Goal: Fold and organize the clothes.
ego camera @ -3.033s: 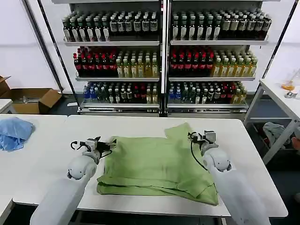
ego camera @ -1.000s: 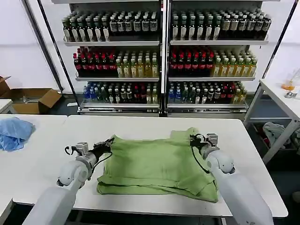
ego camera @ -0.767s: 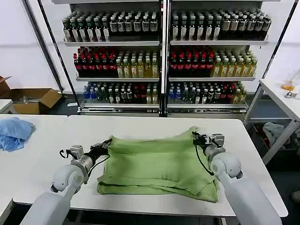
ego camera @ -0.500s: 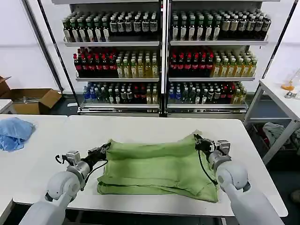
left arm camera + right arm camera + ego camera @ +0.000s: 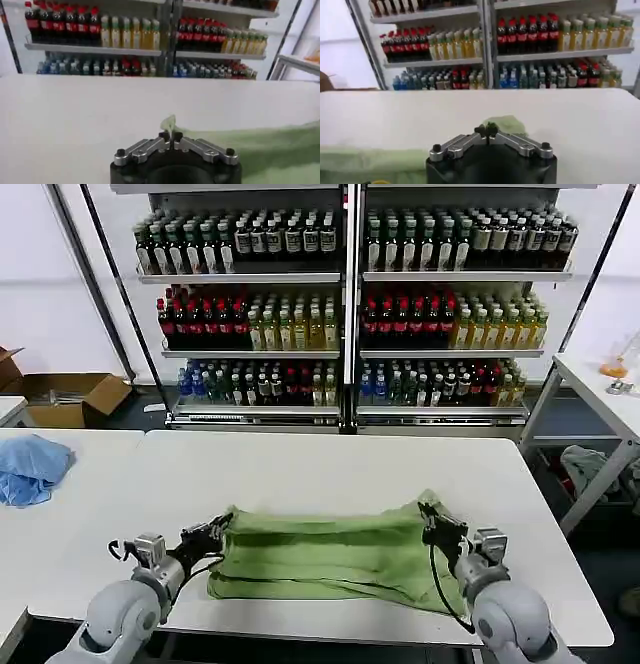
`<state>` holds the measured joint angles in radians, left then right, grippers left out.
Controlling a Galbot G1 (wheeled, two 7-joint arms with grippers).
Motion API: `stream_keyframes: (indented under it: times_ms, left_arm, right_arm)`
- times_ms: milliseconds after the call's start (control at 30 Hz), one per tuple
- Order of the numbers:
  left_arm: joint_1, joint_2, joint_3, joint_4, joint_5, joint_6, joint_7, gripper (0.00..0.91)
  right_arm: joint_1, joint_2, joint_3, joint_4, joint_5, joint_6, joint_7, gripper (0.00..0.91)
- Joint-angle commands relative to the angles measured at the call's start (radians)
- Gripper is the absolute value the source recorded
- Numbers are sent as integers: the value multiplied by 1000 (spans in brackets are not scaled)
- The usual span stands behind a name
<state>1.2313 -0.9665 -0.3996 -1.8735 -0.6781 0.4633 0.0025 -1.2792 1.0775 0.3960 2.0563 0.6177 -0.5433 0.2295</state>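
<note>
Green soft-fabric polo shirt [image 5: 325,556] lay folded into a wide band on the white tabletop [image 5: 330,464], close to the near edge and about midway between the side edges. In the head view its far layer was lifted at both ends and stretched taut between the two grippers. Left gripper [image 5: 222,524] sat at the shirt's left upper corner, fingers clenched on the cloth. Right gripper [image 5: 430,515] sat at the right upper corner, fingers pinched on a raised tip of fabric. Crumpled light blue cloth [image 5: 30,467] lay on a separate white table [image 5: 60,534] well off to the left. Tall shelving rack of bottled drinks [image 5: 350,304] stood beyond the far edge, with an open brown cardboard box [image 5: 70,396] on the floor to its left.

Left wrist view: left gripper [image 5: 170,135] had its fingertips pressed together on a small peak of the green shirt [image 5: 260,145], the rest of the cloth trailing away across the tabletop [image 5: 100,110].

Right wrist view: right gripper [image 5: 488,131] was closed tight on a green fold of the shirt [image 5: 512,123]; more of the cloth lay low along the tabletop [image 5: 570,120].
</note>
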Motion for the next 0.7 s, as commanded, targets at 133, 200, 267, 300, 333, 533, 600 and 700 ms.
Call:
stream_keyframes:
  times_ms: [133,200,267,300,333,533,600,700]
  left_arm:
    - [98,-2,-9,-31,86,13,4,907]
    - [99,-9,-7,-33,95,12,7,907]
    - [99,-22,-3,-35,109,4,5,907]
    - [99,-28,-1,-37,119,-1,3,907]
    - [101,-38,0,-40,127,-11,-2,907]
    - [160,-95,-23,-101,147,-62,-55,907]
    - [182,-116,-39,-128,156,-75,-70,907]
    - [215,-165,-51,-160,172,-94,-111,907]
  right_arm:
    - [-125,23,32,46,-63,-36,14,544]
    - [-129,22,24,46,-90,-35,13,907]
    - [-134,21,23,49,-96,-35,15,907]
    - [-136,21,23,51,-98,-35,16,907]
    - [-138,21,24,52,-108,-35,18,907]
    - [-168,17,38,83,-133,-26,29,907]
    - [-176,16,39,94,-138,-20,30,907]
    - [-180,18,37,103,-142,-13,33,907]
